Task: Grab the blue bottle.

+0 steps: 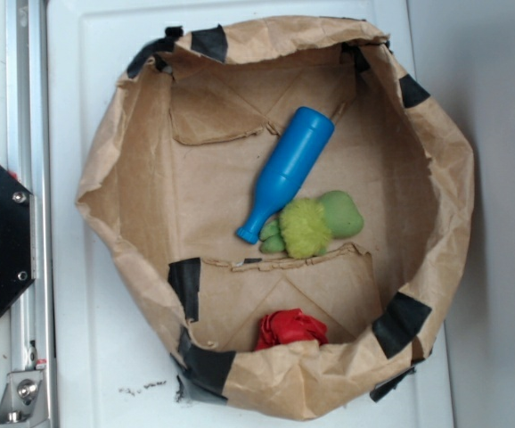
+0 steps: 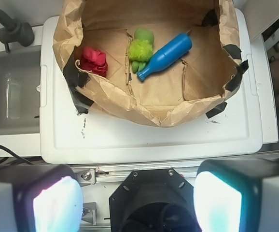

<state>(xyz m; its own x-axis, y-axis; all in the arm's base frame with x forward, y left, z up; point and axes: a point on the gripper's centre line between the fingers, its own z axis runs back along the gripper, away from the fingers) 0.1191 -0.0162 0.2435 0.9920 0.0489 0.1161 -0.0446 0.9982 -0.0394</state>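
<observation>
My gripper [image 2: 137,203] hangs spread wide and empty, well short of the brown paper bag [image 2: 130,104]. The smooth bright-blue plastic bottle [image 2: 164,56] lies inside, its neck touching the fuzzy yellow-green plush toy [image 2: 140,48]. The whole approach and the grasp itself remain.

The smooth, bright blue plastic bottle [image 1: 289,168] [image 2: 165,56] looks like a bowling pin, with a fat round body and a thin neck that gets wider at the tip. It lies flat on its side, slanted. Its thin end touches the fuzzy yellow-green plush toy [image 1: 313,224] [image 2: 141,47].
</observation>
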